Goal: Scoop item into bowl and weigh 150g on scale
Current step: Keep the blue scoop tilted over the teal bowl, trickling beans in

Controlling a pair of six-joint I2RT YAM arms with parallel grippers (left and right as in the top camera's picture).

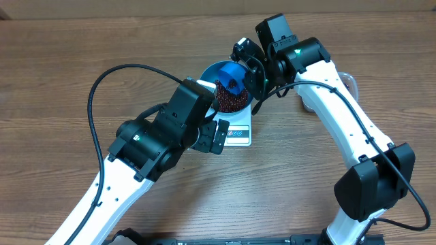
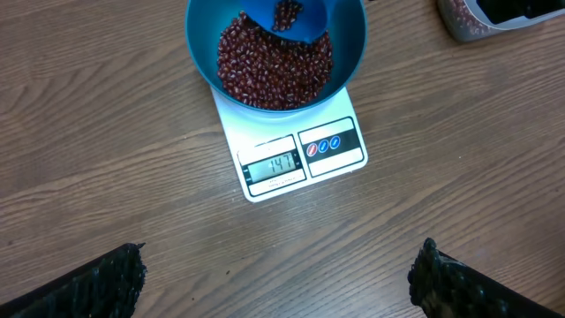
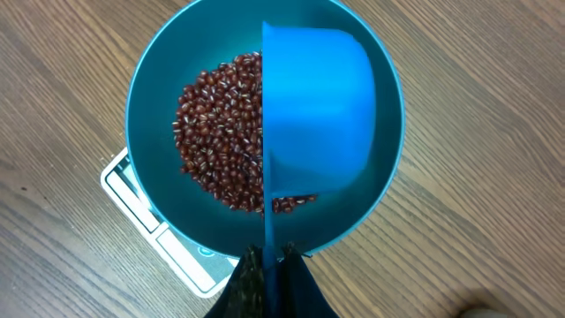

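Right end effector (image 3: 267, 265) pinches the scoop (image 3: 318, 115) handle, scoop tilted over the bowl (image 3: 150, 79) just ahead. Beans (image 3: 212, 141) heap in the bowl, which sits on the scale (image 3: 132, 190). Left end effector (image 2: 275, 274), spread wide, hangs with the scale ahead of it.

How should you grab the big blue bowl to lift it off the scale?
Probably by its rim, coming straight down from above, one finger inside and one outside. The bowl is round and wider than the scale, likely too wide to squeeze across, and its thin wall stands open on top. Pick the bare stretch beside the beans, away from the scoop.
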